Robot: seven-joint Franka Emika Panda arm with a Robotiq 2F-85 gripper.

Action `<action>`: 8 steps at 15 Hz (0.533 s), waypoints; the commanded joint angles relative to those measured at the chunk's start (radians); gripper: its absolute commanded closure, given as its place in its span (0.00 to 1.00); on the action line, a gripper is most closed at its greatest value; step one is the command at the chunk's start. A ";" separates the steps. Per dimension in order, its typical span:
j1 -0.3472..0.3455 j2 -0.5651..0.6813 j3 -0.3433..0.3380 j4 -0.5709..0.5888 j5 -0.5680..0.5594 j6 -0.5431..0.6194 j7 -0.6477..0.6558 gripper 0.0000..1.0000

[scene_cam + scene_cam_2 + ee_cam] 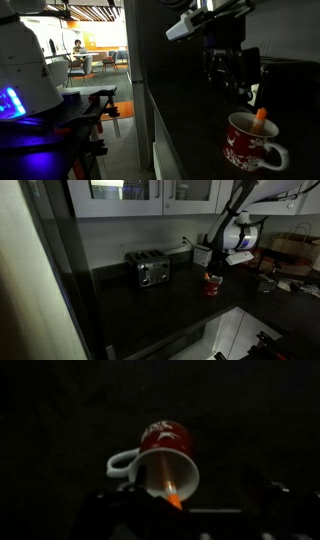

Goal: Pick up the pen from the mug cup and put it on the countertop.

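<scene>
Here, the short orange-red pen (261,116) is seen leaning inside the round red mug with a white pattern (250,142), at the lower right of the frame in an exterior view. Its upper end rises above the mug's rim. The mug is set upright on the dark, nearly black, smooth worktop (150,310), right of centre in an exterior view and well apart from a silver boxy toaster (152,271) placed near the middle of that frame.

The end effector (243,92) is held just above the mug, slightly to the left of the pen's raised end. The pen is not touched. In the wrist view the mug's pale opening is turned toward the bottom of the frame, with the pen glowing orange at its lower rim and the whitish handle (120,463) pointing left. The dark fingers (268,500) are made out at the lower corners, spread apart and released, with nothing gripped.
</scene>
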 commanded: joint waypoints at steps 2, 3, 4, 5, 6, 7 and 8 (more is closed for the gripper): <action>-0.060 0.030 0.031 0.079 -0.155 -0.181 0.079 0.00; -0.074 0.030 0.048 0.090 -0.155 -0.190 0.063 0.00; -0.079 0.029 0.057 0.101 -0.160 -0.198 0.058 0.00; -0.085 0.034 0.067 0.113 -0.159 -0.201 0.060 0.00; -0.092 0.040 0.080 0.127 -0.148 -0.204 0.056 0.00; -0.101 0.051 0.091 0.144 -0.138 -0.209 0.052 0.00; -0.109 0.063 0.103 0.159 -0.128 -0.213 0.045 0.00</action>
